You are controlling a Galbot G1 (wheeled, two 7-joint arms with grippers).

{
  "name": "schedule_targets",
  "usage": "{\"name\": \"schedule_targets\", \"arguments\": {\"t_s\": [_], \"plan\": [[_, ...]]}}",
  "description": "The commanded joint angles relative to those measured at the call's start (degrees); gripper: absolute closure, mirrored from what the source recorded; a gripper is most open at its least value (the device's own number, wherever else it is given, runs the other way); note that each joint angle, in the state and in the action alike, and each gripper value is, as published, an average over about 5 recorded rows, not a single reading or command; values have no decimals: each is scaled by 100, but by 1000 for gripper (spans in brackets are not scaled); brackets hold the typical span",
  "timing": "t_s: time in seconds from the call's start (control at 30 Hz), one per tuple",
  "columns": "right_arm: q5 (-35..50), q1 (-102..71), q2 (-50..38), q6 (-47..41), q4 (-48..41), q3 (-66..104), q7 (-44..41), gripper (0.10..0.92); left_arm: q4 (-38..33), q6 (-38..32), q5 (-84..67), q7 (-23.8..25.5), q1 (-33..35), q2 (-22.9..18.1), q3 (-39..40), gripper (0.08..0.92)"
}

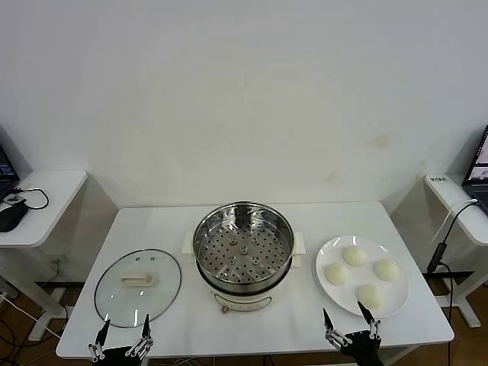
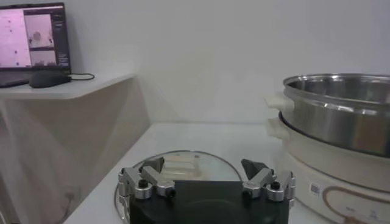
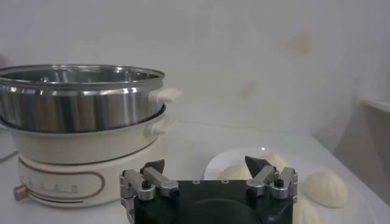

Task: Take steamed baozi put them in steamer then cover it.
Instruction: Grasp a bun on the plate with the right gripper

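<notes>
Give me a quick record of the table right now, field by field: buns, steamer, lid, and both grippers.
steamed baozi: four, all on the white plate at the table's right
steamer: table centre, uncovered, no buns inside
cover: lying flat on the table, left of the steamer, handle up
left gripper: open, at the near edge by the cover, holding nothing
right gripper: open, at the near edge by the plate, holding nothing
progress: no bun moved yet

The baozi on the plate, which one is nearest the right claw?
The baozi at the plate's near edge, just beyond the open right claw. The other three lie farther back.
</notes>
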Motion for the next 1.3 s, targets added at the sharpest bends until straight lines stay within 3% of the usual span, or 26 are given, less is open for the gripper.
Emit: {"name": "schedule_targets", "arguments": {"t_s": [0.03,0.2,0.3,0.43,0.6,0.93,1.3], "plan": [[-436,55,-52,-89,46,117,96,202,-115,474,-2,-167,6,20,-19,177],[-1101,361,-386,-408,87,445,190,203,-76,552,264,-84,-99,29,-62,177],[-1634,712,-822,-696,18,711,179,202,-59,494,589,187,-144,0,-86,177],[-2392,1278,-1558,-1003,-225,1048,-25,203,-52,267,775,138,-253,-72,-87,177],[-2576,1993,-2642,-1498,-604,1251,-602,202,-69,240,898,213,-314,-83,-133,177],[-3330,4350,-5004,-931,-2462,-77,-3000,202,-263,253,1318,415,-334,-177,-59,177],[-2332,8122,-5308,-428,-4177,-4098,-5354,203,-285,237,1438,450,-283,-243,-93,177]]}}
